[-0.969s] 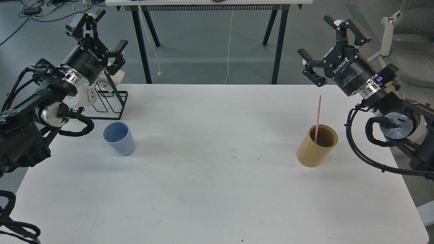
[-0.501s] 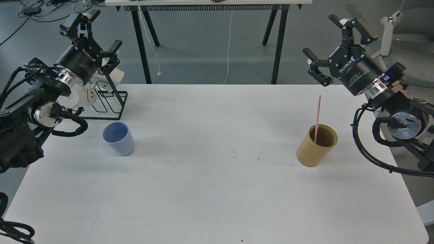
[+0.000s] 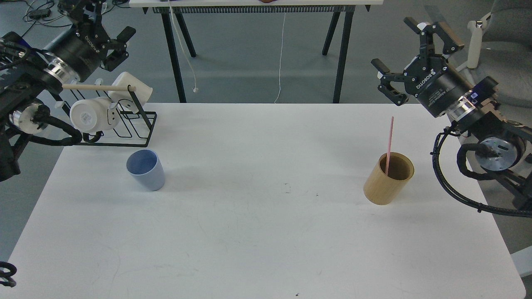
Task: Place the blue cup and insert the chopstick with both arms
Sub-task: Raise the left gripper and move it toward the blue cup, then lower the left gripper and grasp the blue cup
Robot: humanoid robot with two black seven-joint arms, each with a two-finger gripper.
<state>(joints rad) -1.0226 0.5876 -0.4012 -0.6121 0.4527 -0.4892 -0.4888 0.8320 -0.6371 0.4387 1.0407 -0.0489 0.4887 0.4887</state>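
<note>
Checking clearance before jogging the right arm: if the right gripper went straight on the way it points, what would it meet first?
Nothing, as far as the picture shows. The right gripper points up and away, jaws open, toward bare floor beyond the table; depth is unclear.

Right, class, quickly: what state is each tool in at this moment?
Left tool: open, holding nothing.
Right tool: open, holding nothing.
</note>
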